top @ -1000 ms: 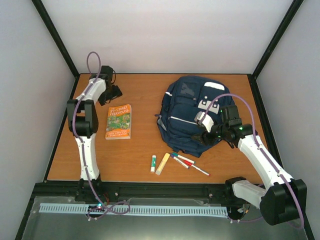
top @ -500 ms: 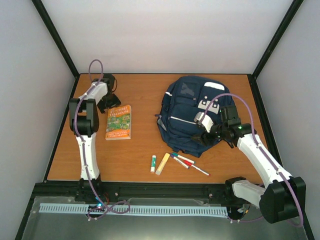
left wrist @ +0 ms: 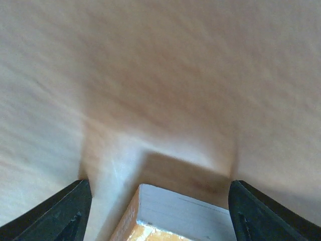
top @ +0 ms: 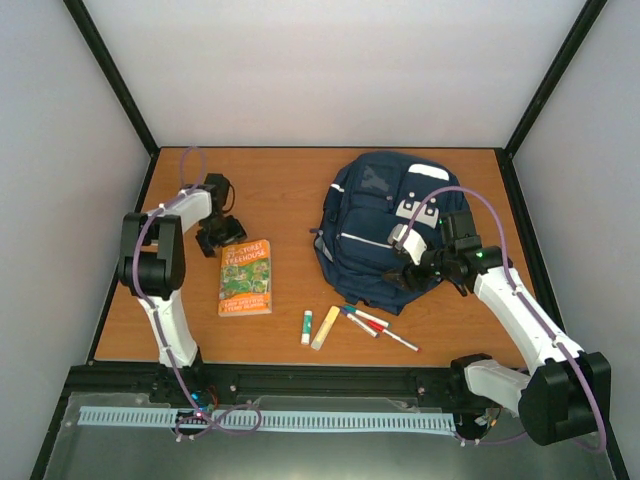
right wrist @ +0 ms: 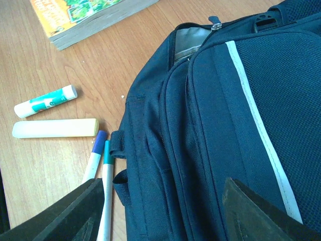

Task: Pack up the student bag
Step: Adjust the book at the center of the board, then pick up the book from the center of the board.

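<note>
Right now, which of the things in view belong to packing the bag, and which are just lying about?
For the job:
- bag
- likely to go in: book, glue stick, yellow bar, pens

Just lying about:
- white slotted strip, on the near ledge off the table

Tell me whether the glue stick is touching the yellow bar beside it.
Apart. The right wrist view shows a strip of bare table between the glue stick and the yellow bar along their full length.
</note>
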Available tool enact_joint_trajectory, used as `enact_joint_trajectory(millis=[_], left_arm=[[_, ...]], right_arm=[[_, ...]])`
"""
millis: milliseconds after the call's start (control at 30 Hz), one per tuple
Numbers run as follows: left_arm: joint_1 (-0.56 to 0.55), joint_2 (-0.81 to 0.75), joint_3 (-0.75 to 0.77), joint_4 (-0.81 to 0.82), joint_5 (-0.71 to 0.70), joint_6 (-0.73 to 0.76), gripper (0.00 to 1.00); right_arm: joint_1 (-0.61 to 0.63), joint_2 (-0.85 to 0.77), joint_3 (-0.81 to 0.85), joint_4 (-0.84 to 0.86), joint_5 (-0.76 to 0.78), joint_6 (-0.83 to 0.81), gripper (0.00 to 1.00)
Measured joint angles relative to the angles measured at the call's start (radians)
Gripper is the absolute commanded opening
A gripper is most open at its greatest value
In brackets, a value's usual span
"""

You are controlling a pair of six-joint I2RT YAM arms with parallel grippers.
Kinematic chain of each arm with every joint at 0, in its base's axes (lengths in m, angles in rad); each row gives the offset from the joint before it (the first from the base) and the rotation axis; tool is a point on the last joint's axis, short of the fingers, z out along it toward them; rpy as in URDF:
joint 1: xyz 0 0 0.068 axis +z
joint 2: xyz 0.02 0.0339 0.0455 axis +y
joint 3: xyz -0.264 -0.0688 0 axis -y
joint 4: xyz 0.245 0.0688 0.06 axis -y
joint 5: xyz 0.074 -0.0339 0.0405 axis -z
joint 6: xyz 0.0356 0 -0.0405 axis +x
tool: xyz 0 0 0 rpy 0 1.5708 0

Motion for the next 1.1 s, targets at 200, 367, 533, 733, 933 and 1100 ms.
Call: enact_joint_trajectory(millis=[200,367,533,733,933,1100], left_arm=[[-0.04,-0.093,-0.12,0.032,0.055,-0.005,0.88],[-0.037,-0.193,-0.136,0.04,0.017,0.003,1.0],[0.006,-0.359,-0.164,0.074,0.026,0.015,1.0],[0.076,-0.436,-0.262,0.107,0.133,0.017,1.0],[0.076,-0.488,-0.4,0.118,0.241,0.017,1.0],[0.079,-0.495,-0.454,0.146,0.297,0.017,1.0]], right_arm=[[0.0,0.01,0.0,-0.002,0.0,0.0,0.67],[0.0,0.012,0.0,-0.006,-0.001,0.007,0.67],[0.0,0.029,0.017,-0.016,-0.026,0.05,0.67],[0.031,0.203,0.268,-0.106,-0.09,0.112,0.66],[0.153,0.373,0.497,-0.104,-0.152,0.241,0.66],[0.32,0.598,0.634,-0.116,-0.161,0.314,0.66]])
